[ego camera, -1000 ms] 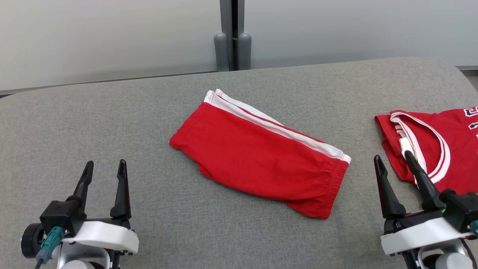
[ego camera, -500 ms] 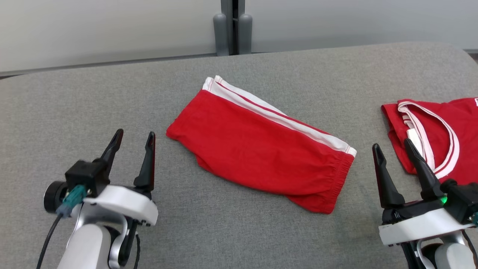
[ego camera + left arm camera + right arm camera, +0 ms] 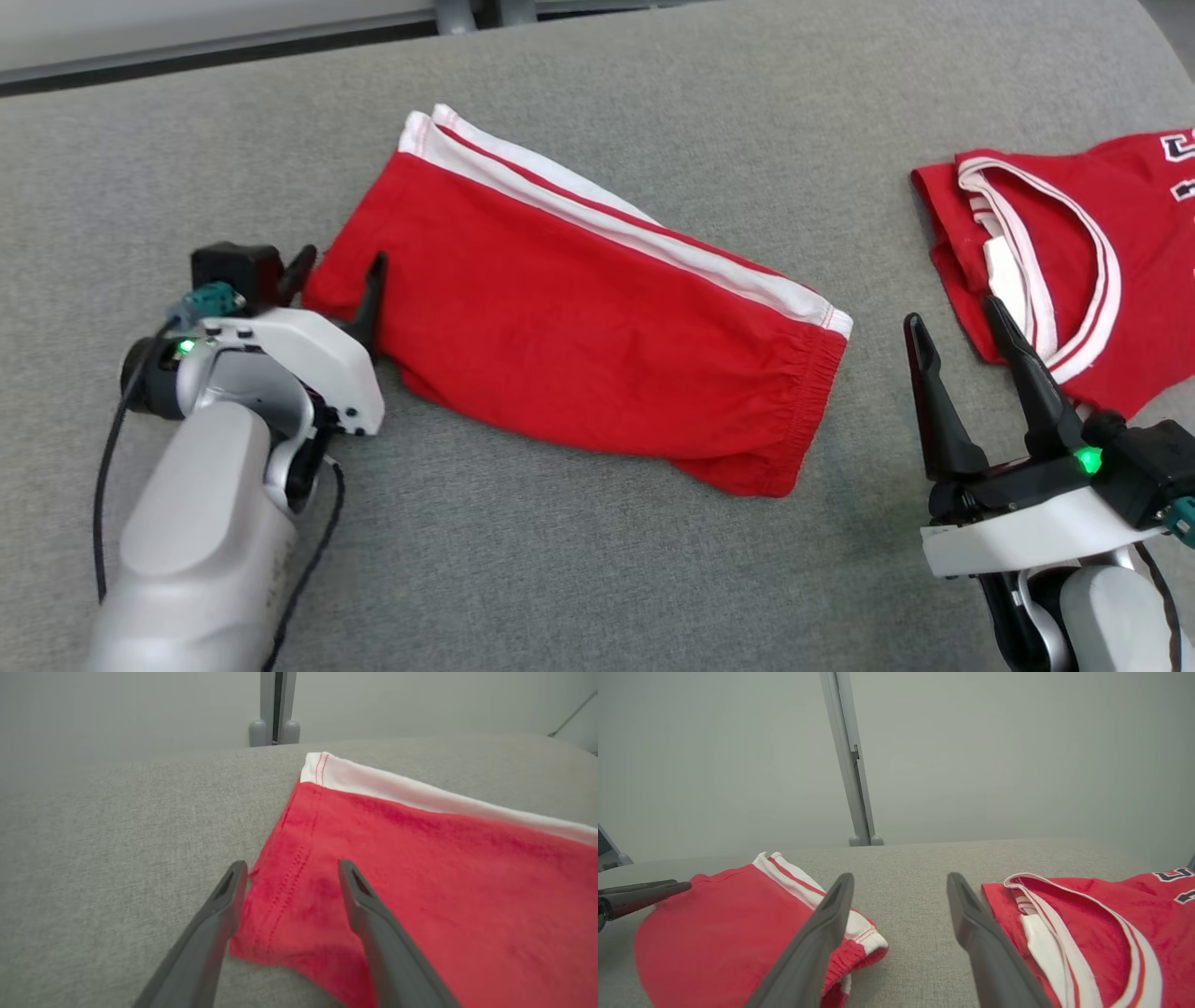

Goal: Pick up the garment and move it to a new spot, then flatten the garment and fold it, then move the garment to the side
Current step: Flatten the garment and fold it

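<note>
Bracketing the left hem corner of the folded red cloth shorts with white side stripes (image 3: 579,317), lying mid-way across the grey cloth-covered counter (image 3: 560,560), with the left pincer (image 3: 343,259) gaping, probably readying a lift. Holding the right pincer (image 3: 952,313) spread and empty near the counter's front right corner.

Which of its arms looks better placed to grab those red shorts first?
Left, probably. The left gripper is open astride a hem corner of the red shorts; the right gripper, open too, hangs over grey cushion between shorts and jersey.
</note>
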Controlling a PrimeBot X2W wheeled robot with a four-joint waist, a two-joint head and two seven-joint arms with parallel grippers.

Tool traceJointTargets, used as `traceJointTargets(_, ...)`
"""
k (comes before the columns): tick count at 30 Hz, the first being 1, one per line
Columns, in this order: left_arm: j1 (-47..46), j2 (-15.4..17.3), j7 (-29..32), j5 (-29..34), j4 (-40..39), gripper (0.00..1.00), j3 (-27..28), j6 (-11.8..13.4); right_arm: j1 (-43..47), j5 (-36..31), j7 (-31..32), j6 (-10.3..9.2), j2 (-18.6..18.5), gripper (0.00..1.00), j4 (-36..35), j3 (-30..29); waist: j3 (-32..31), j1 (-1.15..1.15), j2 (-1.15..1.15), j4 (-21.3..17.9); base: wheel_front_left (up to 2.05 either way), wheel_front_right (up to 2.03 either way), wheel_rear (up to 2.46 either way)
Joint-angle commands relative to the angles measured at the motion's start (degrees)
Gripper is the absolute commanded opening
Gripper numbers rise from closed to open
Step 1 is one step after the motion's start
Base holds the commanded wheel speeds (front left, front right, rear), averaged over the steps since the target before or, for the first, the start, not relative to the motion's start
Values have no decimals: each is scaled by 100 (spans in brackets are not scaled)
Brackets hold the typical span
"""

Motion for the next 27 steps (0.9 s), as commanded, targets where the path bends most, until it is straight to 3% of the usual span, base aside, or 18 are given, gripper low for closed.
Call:
traceJointTargets(1, -289, 83, 75, -31, 337, 100, 16, -38, -90, 36, -77, -3, 6, 100, 59, -4, 166, 0, 0, -148, 0, 0, 0)
traceJointTargets(9, -755, 175, 862, -130, 1342, 100, -178, -159, -161, 101, -141, -2, -13, 100, 194, -9, 189, 0, 0, -173, 0, 0, 0)
traceJointTargets(10, -787, 171, 985, -157, 1425, 86, -220, -171, -168, 95, -141, -2, -13, 100, 195, -14, 184, 0, 0, -172, 0, 0, 0)
traceJointTargets(11, -807, 172, 1035, -147, 1472, 27, -277, -188, -168, 85, -140, -2, -11, 100, 193, -19, 179, 0, 0, -167, 0, 0, 0)
traceJointTargets(12, -844, 143, 1148, -135, 1504, 0, -405, -222, -173, 79, -142, -3, 2, 100, 186, -36, 167, 0, 0, -158, 0, 0, 0)
traceJointTargets(16, -849, 226, 1079, -89, 1399, 0, -533, -228, -187, 62, -149, -2, 41, 100, 177, -58, 137, 0, 0, -122, 0, 0, 0)
traceJointTargets(19, -730, 269, 878, -150, 1246, 0, -434, -87, -146, 53, -147, -2, 33, 100, 181, -68, 81, 0, 0, -55, 0, 0, 0)
traceJointTargets(27, 493, 264, 504, -554, 450, 0, -46, 247, 77, 25, -13, -2, -21, 100, 161, -127, -234, 0, 0, 329, 0, 0, 0)
